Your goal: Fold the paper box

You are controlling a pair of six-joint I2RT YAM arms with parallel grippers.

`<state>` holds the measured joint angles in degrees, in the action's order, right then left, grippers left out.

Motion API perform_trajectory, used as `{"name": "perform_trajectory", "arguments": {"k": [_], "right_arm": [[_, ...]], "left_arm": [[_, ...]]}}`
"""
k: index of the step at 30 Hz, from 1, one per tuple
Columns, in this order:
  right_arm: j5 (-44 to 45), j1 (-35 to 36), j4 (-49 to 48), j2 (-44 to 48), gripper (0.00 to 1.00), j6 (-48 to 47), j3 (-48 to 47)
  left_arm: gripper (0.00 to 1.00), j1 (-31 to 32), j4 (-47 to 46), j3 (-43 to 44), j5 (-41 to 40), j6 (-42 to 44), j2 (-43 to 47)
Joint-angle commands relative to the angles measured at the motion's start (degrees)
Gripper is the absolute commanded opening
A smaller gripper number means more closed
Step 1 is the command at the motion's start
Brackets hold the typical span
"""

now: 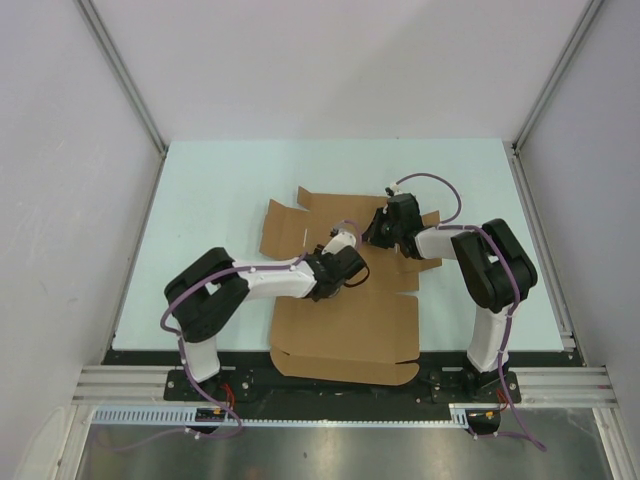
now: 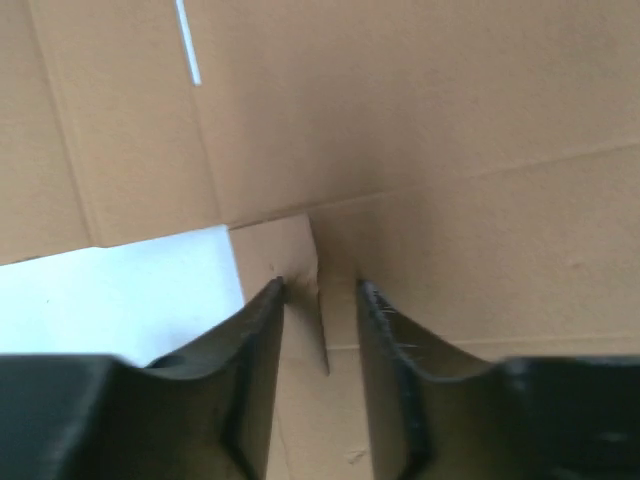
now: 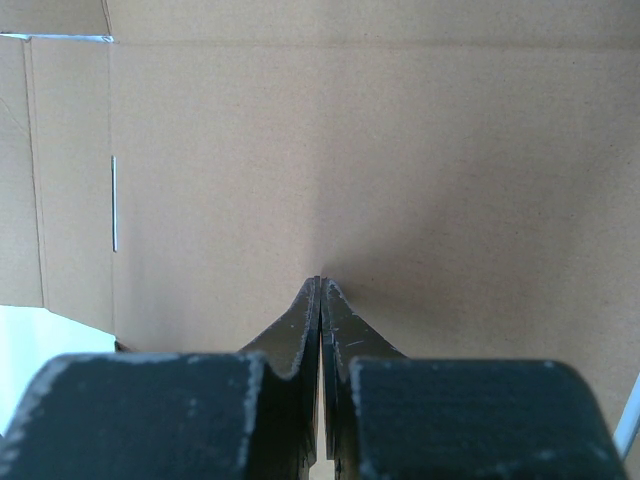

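The paper box (image 1: 345, 330) is a flat brown die-cut sheet that lies spread on the table, with flaps at its far end (image 1: 290, 215). My left gripper (image 1: 338, 245) hovers low over the sheet's far middle. In the left wrist view its fingers (image 2: 262, 330) stand apart on either side of a raised flap edge (image 2: 322, 330) of the paper box (image 2: 450, 150), without pinching it. My right gripper (image 1: 375, 235) is shut, and in the right wrist view its tips (image 3: 320, 282) rest against plain cardboard (image 3: 350, 150) with nothing between them.
The pale green table (image 1: 220, 190) is bounded by white walls and metal frame posts (image 1: 125, 75). The sheet's near flaps reach the black base rail (image 1: 240, 385) between the two arm bases. Bare table (image 2: 120, 290) shows beside the sheet.
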<state>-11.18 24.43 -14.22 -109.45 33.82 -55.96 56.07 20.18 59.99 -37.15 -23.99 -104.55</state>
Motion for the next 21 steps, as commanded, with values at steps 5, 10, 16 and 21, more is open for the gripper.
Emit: {"name": "perform_trajectory", "arguments": {"k": [5,10,16,21], "right_arm": [[0.98,0.1,6.04,-0.42,0.0,-1.74,0.51],[1.16,-0.17,6.22,0.11,0.0,-1.74,0.5],[0.63,-0.17,5.78,-0.24,0.0,-1.66,0.51],[-0.07,-0.08,4.99,-1.2,0.0,-1.31,0.5]], "left_arm": [[0.73,-0.26,3.11,4.26,-5.31,1.22,13.9],[0.8,-7.52,2.94,3.75,1.62,-2.98,25.17],[0.81,-30.1,-10.76,-11.18,23.39,-11.43,35.73],[0.83,-39.1,-16.56,-12.0,33.16,-10.03,30.48]]}}
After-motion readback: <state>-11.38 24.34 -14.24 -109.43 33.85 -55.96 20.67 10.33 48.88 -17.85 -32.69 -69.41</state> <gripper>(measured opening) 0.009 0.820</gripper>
